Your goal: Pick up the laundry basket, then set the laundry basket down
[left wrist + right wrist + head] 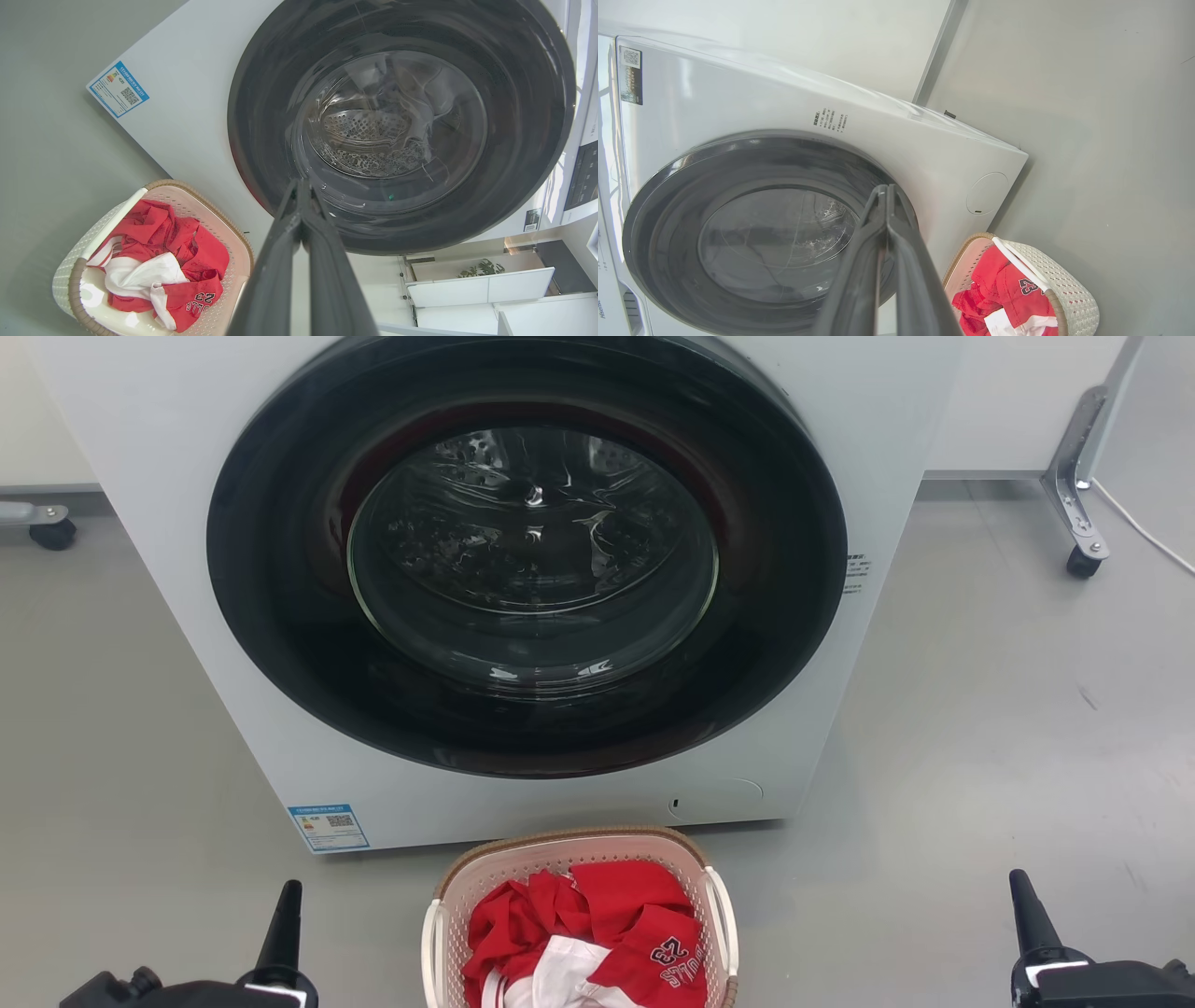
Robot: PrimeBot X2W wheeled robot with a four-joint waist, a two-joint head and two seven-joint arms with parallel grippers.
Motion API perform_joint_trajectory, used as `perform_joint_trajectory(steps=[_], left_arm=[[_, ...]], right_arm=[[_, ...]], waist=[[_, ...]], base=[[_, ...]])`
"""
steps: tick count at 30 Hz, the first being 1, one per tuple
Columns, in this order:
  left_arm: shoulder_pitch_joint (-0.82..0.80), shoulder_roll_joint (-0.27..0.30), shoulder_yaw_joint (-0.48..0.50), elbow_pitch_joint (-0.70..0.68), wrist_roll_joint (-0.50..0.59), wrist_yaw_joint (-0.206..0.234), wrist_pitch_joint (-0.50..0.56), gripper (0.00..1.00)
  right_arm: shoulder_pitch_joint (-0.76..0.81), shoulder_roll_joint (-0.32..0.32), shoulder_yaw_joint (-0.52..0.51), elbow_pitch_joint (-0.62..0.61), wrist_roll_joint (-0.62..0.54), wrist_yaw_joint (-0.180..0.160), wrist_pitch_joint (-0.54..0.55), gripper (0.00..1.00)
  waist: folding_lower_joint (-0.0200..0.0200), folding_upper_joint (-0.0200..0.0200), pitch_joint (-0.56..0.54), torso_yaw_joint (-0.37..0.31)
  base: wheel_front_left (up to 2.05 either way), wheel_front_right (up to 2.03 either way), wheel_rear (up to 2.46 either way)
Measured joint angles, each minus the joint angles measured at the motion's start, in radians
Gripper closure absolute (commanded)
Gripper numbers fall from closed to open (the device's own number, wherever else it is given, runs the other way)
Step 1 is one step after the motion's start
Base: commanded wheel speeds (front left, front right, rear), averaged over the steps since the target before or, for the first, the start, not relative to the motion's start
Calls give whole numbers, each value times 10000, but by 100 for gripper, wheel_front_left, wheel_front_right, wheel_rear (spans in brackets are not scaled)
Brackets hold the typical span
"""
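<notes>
The left gripper (288, 901) has its two long dark fingers pressed together, the tips meeting. It grips nothing and touches nothing. The right gripper (1023, 889) is closed the same way, fingers tip to tip, and it is just as free of any load.

Both grippers hang in the air in front of the washing machine (168, 523), fingers aimed toward its white front panel. The left one sits in front of the machine's lower left corner, near the blue sticker (329, 827). The right one sits in front of the machine and out past its right edge. In each wrist view the closed fingers point at the round dark door (261, 116) with its glass window.

The laundry basket (560, 841) stands on the grey floor (980, 728) directly in front of the washing machine, at the foot of the panel below the door. It lies close to the machine; I cannot tell whether it touches. It lies between the two grippers and apart from both. Its white side handles (724, 907) are free. Crumpled red and white clothes (607, 905) fill it.
</notes>
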Motion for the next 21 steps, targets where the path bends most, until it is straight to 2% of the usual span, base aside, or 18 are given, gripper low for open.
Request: perform_joint_trajectory(steps=[21], left_arm=[[-564,-169,635,368,-3085,-535,719,100]], right_arm=[[-425,38,-727,353,3124,525,715,100]], waist=[[0,0,-22,28]], base=[[0,0,0]])
